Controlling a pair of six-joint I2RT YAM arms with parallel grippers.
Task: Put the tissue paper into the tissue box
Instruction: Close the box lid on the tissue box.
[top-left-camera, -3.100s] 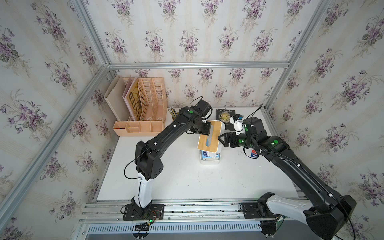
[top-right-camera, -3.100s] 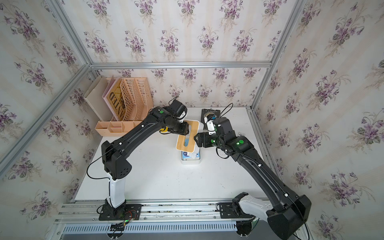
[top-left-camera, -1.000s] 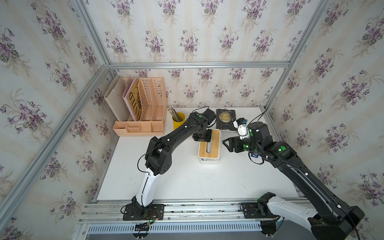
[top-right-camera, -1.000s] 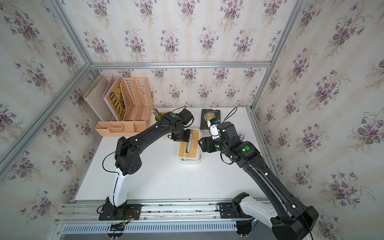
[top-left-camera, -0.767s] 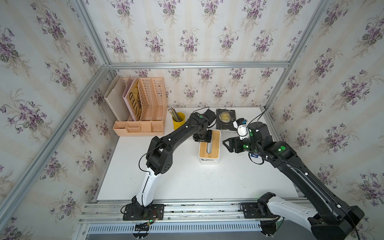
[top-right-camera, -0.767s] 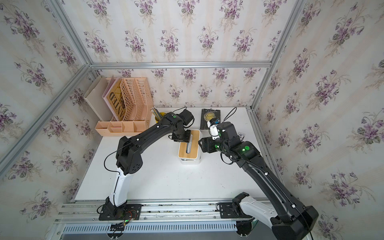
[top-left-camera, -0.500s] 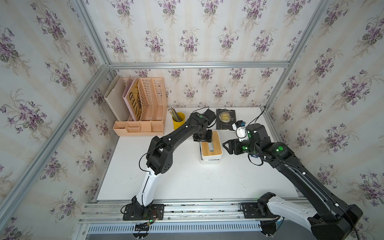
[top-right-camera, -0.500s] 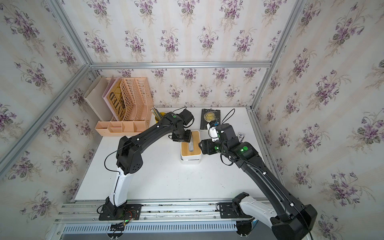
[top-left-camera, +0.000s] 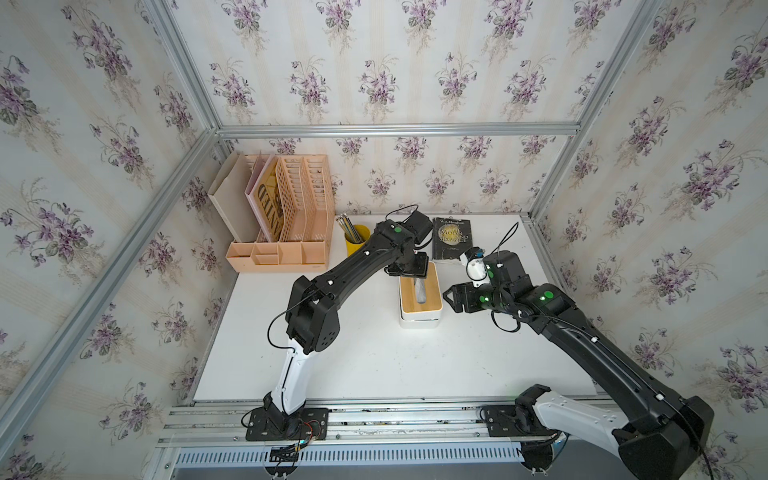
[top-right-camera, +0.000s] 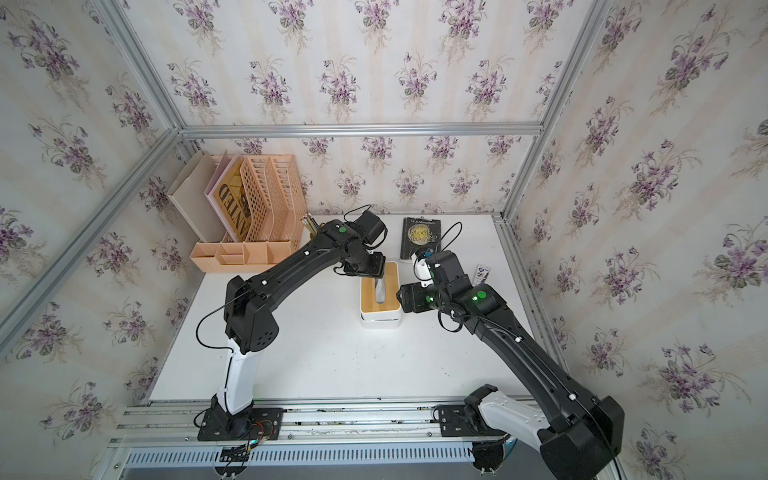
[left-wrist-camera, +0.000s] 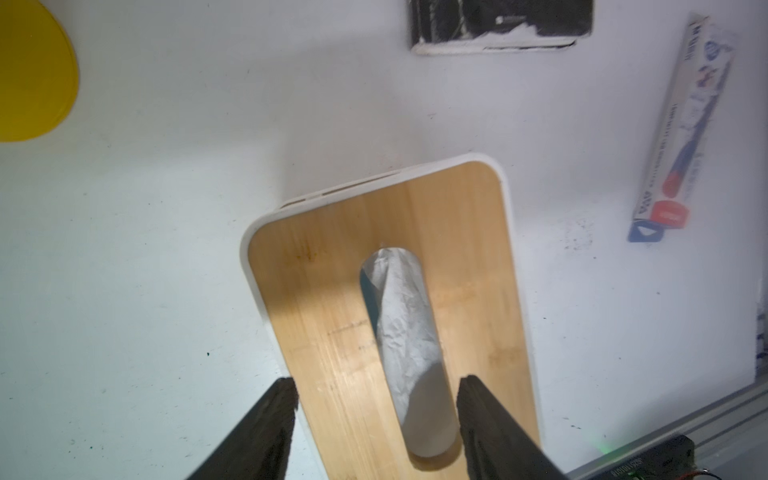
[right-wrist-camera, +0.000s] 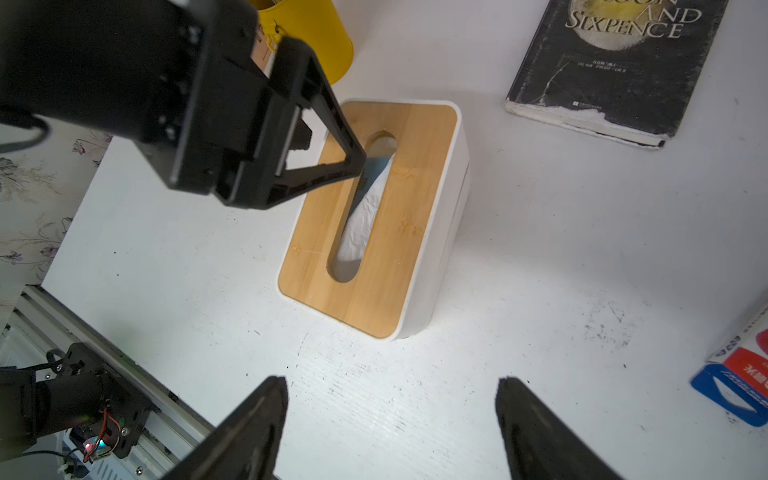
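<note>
The white tissue box (top-left-camera: 419, 322) (top-right-camera: 380, 322) stands mid-table with its bamboo-topped lid (left-wrist-camera: 332, 257) (right-wrist-camera: 386, 282) on it. White tissue paper (left-wrist-camera: 405, 316) (right-wrist-camera: 361, 224) shows through the oblong slot, with a strip of blue pack beside it. My left gripper (left-wrist-camera: 376, 384) (top-left-camera: 409, 268) hovers open over the far end of the lid and holds nothing. My right gripper (right-wrist-camera: 390, 382) (top-left-camera: 451, 297) stands open just to the right of the box, over bare table, empty.
A yellow pencil cup (top-left-camera: 356, 241) and a peach file organiser (top-left-camera: 286, 216) stand at the back left. A dark book (top-left-camera: 452, 239) lies behind the box. A slim printed carton (left-wrist-camera: 681, 137) (top-right-camera: 482, 272) lies near the right edge.
The lid, carried by my left gripper three seconds ago, now lies on the box. Over the last second the left jaws have parted off it. My right gripper edged closer to the box.
</note>
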